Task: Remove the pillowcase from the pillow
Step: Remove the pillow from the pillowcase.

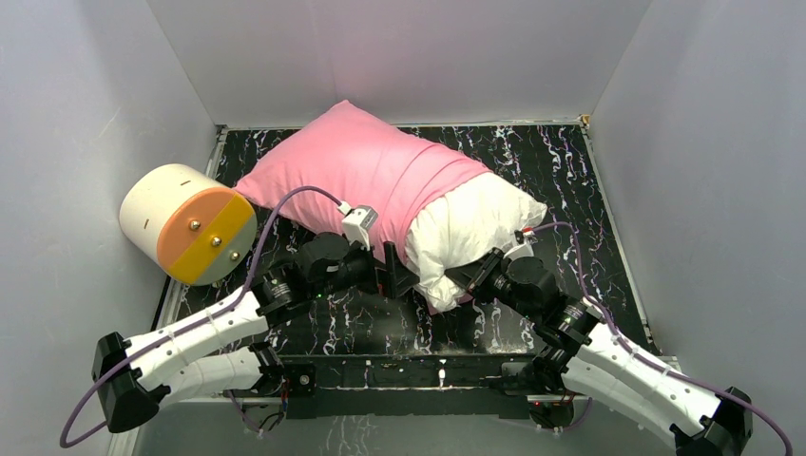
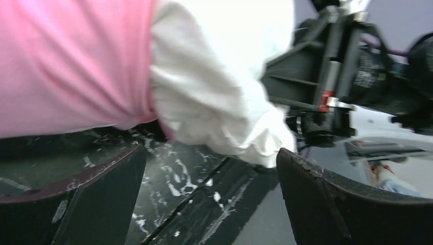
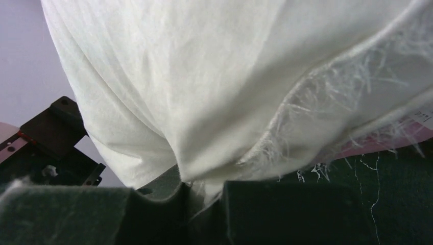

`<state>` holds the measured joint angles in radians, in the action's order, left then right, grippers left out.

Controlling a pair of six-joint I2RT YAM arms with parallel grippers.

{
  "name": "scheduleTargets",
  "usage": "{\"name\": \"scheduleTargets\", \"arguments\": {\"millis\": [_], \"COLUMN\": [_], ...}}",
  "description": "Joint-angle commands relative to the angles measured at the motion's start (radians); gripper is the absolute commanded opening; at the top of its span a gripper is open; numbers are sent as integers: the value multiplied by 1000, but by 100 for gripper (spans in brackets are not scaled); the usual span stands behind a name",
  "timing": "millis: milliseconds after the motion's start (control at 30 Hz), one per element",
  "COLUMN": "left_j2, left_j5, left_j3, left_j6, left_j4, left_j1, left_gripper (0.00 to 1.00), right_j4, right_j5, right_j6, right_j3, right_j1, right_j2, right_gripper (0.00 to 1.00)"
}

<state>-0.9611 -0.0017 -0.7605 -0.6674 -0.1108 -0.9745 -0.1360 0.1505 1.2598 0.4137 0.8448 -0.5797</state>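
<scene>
On the worktop (image 1: 570, 190), the pillow (image 1: 480, 218) lies diagonally, near-right end bare, the rest inside the pillowcase (image 1: 361, 161). My right tool (image 3: 204, 191) is clamped on a fold of the bare end; my left tool (image 2: 209, 168) stands apart, empty, beside the pillowcase hem. Step in hand: anchoring the pillow. Next, I judge: close left on hem only, then draw it far-left.
</scene>
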Motion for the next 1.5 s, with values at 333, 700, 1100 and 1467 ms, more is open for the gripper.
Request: {"name": "scheduleTargets", "arguments": {"millis": [333, 700, 1100, 1467], "left_j2": [-113, -284, -305, -324], "left_j5": [238, 238, 268, 347], "left_j3": [74, 30, -96, -116], "left_j6": [-231, -236, -199, -267], "left_j4": [347, 423, 395, 468], "left_j1": [-1, 2, 3, 3], "left_gripper": [96, 42, 0, 0], "right_j4": [128, 195, -9, 406], "right_j5": [13, -19, -12, -50], "right_j6": [-3, 6, 30, 126], "right_j3": [84, 100, 42, -178], "right_j1": [3, 3, 4, 3], "right_j2": [-43, -26, 97, 101], "right_gripper": [3, 4, 78, 99]}}
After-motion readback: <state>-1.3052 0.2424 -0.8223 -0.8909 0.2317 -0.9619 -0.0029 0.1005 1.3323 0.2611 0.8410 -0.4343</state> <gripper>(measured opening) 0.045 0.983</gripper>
